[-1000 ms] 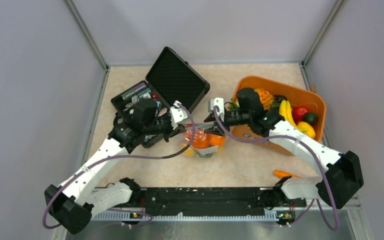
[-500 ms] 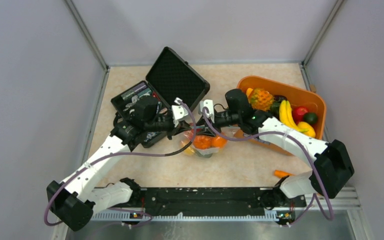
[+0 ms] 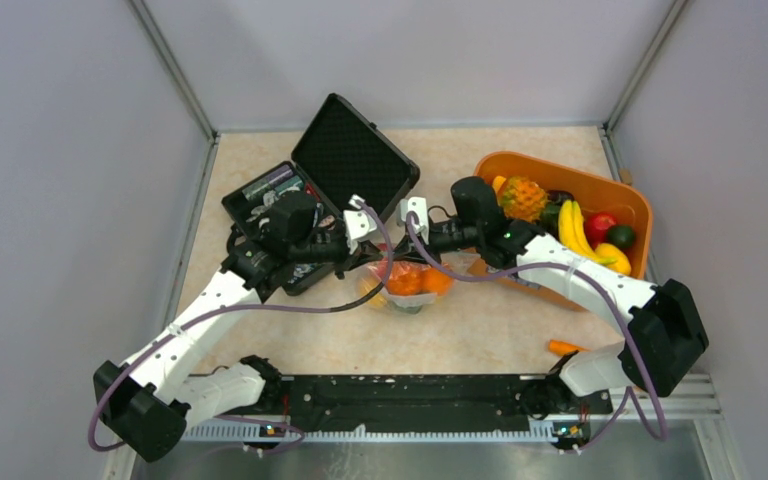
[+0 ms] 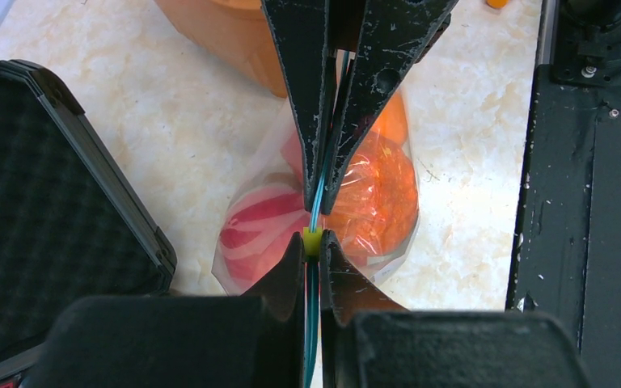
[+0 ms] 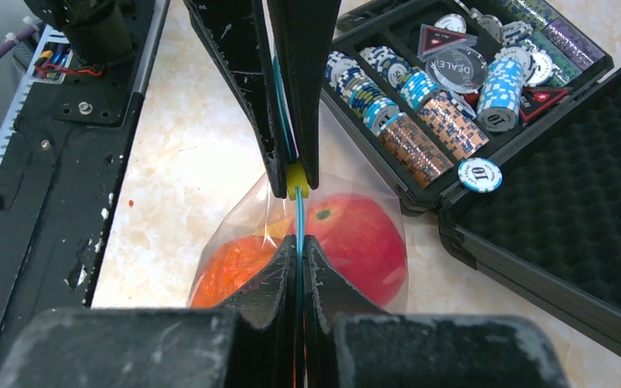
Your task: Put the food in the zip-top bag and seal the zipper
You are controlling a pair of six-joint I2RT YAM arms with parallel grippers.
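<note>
The clear zip-top bag (image 3: 406, 287) hangs between my two grippers just above the table. It holds food: a red apple (image 5: 360, 234) and an orange fruit (image 5: 230, 271), which also show in the left wrist view as the apple (image 4: 255, 222) and the orange fruit (image 4: 380, 194). My left gripper (image 4: 313, 240) is shut on the teal zipper (image 4: 316, 214) at its yellow slider (image 4: 313, 242). My right gripper (image 5: 297, 241) is shut on the same zipper (image 5: 298, 214), tips almost touching the left gripper's. From above, the left gripper (image 3: 378, 262) and right gripper (image 3: 407, 258) meet over the bag.
An open black case (image 3: 305, 190) of poker chips (image 5: 453, 77) lies close behind the left gripper. An orange basket (image 3: 615, 190) with a pineapple, bananas and other toy fruit stands at the right. An orange carrot (image 3: 572, 348) lies front right. A black rail (image 3: 410, 395) runs along the near edge.
My right gripper has moved left toward my left gripper and shut on the zipper next to it. The bag has shifted slightly. In the last half second little has moved but the right gripper's closing fingers.
</note>
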